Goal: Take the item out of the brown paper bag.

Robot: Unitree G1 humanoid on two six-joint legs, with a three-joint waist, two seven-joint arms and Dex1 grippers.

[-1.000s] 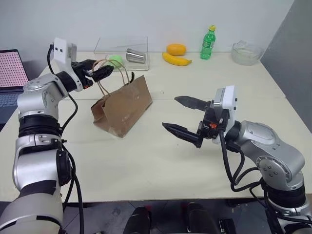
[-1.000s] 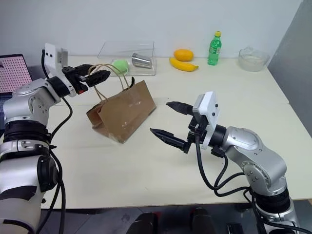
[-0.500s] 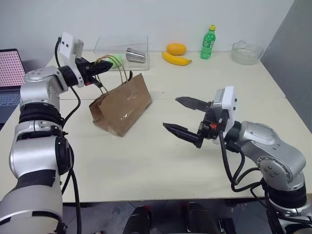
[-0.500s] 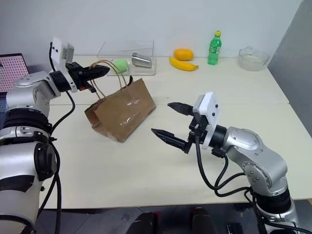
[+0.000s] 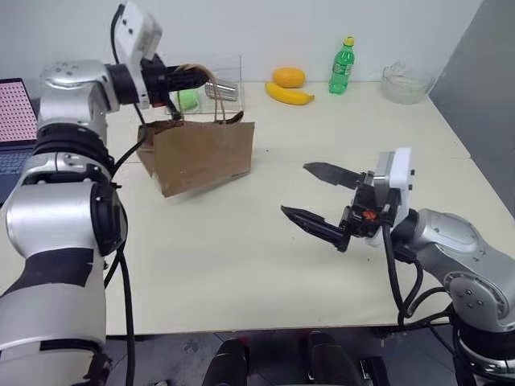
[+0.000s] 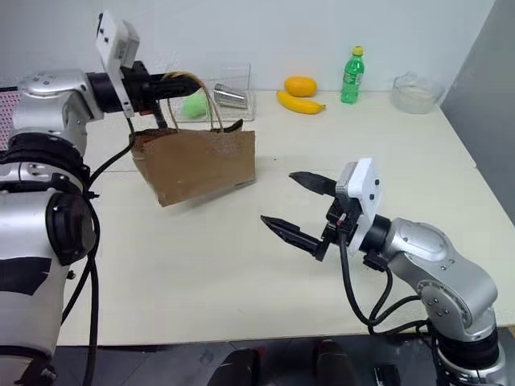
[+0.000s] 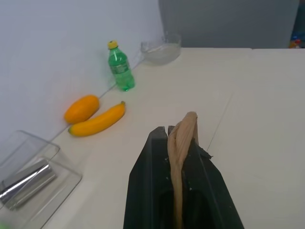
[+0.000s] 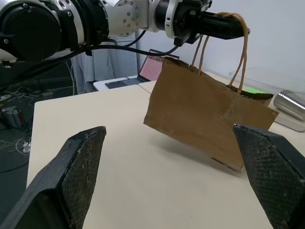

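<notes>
Brown paper bag (image 5: 197,157) is dangling creased and a bit tilted above the bench (image 5: 241,265), hung by its tan looped handles (image 8: 224,36), which the left pincer (image 5: 189,78) has clamped shut on. Looks like the lift-and-present step; the red item isn't visible, presumably inside. Right pincer (image 5: 322,199) waits wide open nearby, so next it needs to reach into the bag's mouth

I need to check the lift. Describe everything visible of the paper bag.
The bag is creased brown paper, wider than tall, with thin tan looped handles. The left gripper is shut on the handles, and the bag hangs from them, tilted, its lower edge off the table in the right wrist view. Nothing else touches it. Its mouth faces up; the inside is not visible. The right gripper is open, apart from it.
</notes>
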